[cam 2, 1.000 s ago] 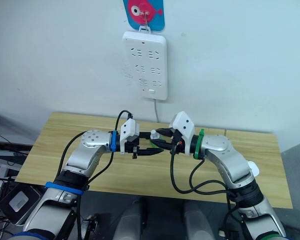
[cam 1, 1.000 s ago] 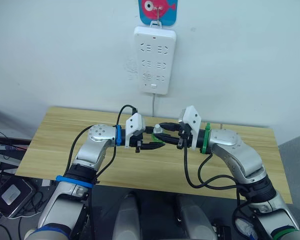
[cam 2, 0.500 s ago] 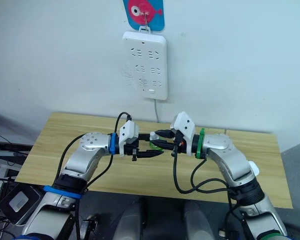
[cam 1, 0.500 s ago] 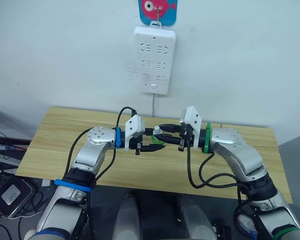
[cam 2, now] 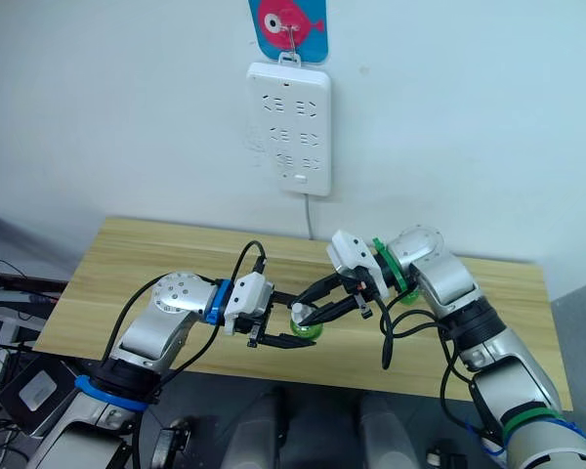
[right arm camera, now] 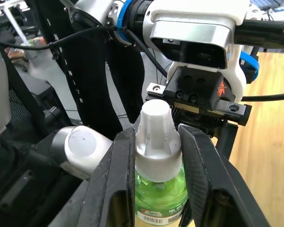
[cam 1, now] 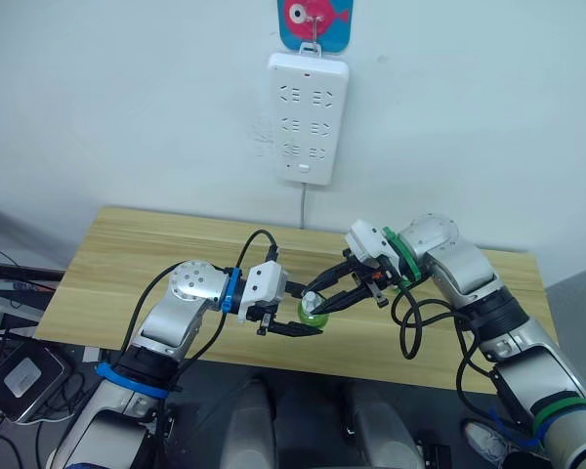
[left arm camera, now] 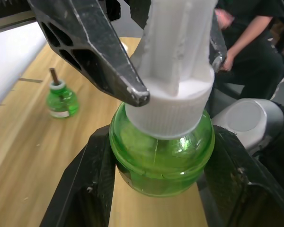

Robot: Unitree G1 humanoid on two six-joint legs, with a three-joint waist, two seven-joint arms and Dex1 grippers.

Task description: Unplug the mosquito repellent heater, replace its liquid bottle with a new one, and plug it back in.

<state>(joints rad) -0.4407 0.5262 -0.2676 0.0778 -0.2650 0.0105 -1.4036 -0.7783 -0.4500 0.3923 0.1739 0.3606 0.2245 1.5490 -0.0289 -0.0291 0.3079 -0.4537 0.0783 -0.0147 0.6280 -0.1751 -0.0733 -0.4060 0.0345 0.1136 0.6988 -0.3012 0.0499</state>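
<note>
Nearest us, low centre of the left eye frame, we've got the new one, the green bottle w/ white screw cap, held over the middle of the counter. Our left hand comes in from the left and grasps the round green body, one finger each side. Our right hand comes down from the upper right w/ its fingers clenched on the white cap. In the right wrist view the cap sits squarely between the two fingers, touching both.

We judge the step as uncapping: left holds the bottle steady, right is set to twist the cap off. Cap looks fully on. Next move calls for a firm left grip so the body can't spin, then rotation at the right wrist w/o squeezing the bottle out sideways. Bottle hangs over mid-counter, so a slip could send it down onto the wood.

Further back, upper left of the left wrist frame, its liquid bottle stands upright on the counter, capless, bare wick up, well apart from both hands.

Farthest, top centre on the wall, the white power strip hangs under a fish hook-plate; we see nothing plugged into it.
</note>
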